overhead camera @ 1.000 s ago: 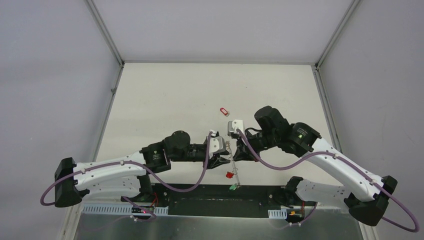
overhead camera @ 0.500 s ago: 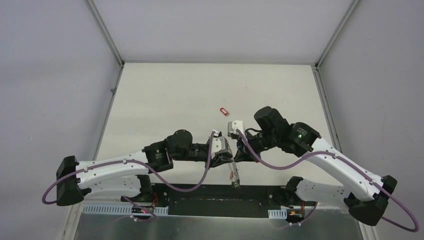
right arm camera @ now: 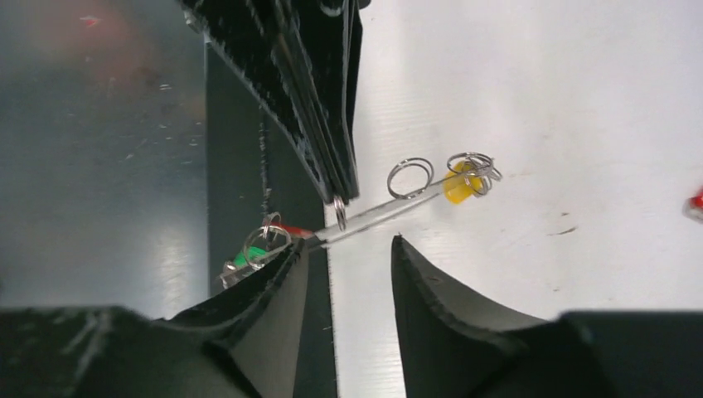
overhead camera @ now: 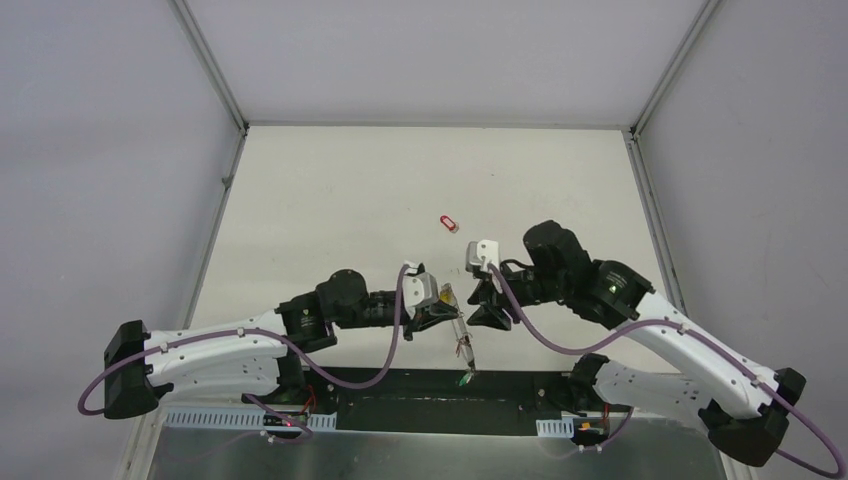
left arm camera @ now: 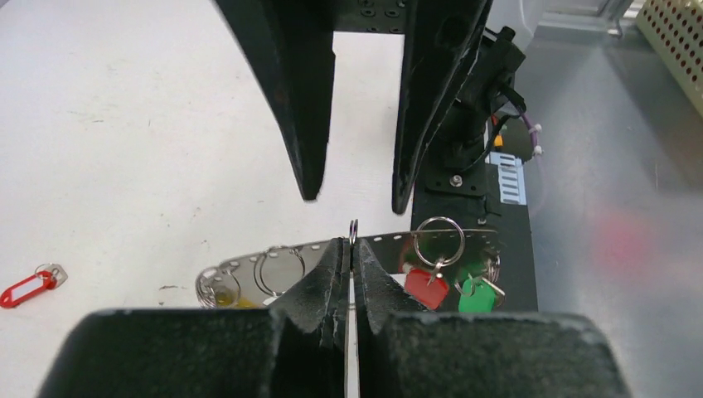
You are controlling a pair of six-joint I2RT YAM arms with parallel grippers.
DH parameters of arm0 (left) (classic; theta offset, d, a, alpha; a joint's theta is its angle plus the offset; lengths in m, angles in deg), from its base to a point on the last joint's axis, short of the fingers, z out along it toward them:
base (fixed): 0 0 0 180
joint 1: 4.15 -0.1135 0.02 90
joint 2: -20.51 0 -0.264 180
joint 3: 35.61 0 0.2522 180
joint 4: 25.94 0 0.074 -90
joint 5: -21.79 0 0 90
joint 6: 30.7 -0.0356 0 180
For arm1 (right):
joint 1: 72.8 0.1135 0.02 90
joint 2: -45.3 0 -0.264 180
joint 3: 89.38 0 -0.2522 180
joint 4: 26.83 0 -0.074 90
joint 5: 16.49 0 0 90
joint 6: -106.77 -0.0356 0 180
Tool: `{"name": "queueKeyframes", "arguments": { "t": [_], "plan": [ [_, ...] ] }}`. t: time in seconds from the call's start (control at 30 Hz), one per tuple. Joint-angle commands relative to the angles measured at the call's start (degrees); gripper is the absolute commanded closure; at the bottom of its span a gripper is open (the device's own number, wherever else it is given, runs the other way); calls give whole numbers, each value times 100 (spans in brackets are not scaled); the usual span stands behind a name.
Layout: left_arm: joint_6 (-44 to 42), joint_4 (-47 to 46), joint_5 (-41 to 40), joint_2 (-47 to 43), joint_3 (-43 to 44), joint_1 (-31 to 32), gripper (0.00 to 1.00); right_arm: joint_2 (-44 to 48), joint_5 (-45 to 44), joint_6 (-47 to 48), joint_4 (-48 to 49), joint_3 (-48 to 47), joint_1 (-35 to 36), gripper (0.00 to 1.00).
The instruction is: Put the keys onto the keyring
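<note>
Fingers on the left arm (left arm camera: 341, 269) are pinched tight on the keyring (right arm camera: 377, 211), holding it tilted in the air over the desk's (overhead camera: 330, 200) near edge. Keys (left arm camera: 428, 287) with red, green and yellow tags seem threaded on it. Just beside it, fingers on the right arm (right arm camera: 286, 286) stand partly apart, gripping nothing. One red-tagged key (overhead camera: 449, 222) lies alone mid-desk.
</note>
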State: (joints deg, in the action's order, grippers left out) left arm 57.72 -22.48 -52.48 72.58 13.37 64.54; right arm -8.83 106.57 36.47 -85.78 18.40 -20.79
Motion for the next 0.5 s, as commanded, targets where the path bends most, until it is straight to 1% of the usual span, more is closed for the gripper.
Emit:
{"name": "queueKeyframes", "arguments": {
  "t": [0.0, 0.07, 0.17, 0.27, 0.33, 0.4, 0.47],
  "plan": [
    [351, -1815, -404, -497, -577, 41, 100, 839, -475, -432, 1384, 538, 20, 52],
    [388, -2537, -450, -602, -973, 46, 100, 1092, -548, -538, 1718, 764, 25, 51],
    [400, -3550, -513, -655, -1365, 40, 100, 1310, -554, -638, 2046, 970, 11, 51],
    [342, -4326, -463, -614, -1573, 46, 100, 1386, -485, -738, 2307, 1049, 11, 56],
    [306, -4686, -410, -541, -1657, 42, 100, 1367, -485, -738, 2471, 1075, 18, 56],
    [276, -4937, -368, -479, -1699, 40, 100, 1317, -307, -879, 2606, 1074, 11, 61],
    [249, -5105, -345, -418, -1719, 43, 100, 1256, -119, -917, 2731, 1071, 11, 63]
  ]
}}
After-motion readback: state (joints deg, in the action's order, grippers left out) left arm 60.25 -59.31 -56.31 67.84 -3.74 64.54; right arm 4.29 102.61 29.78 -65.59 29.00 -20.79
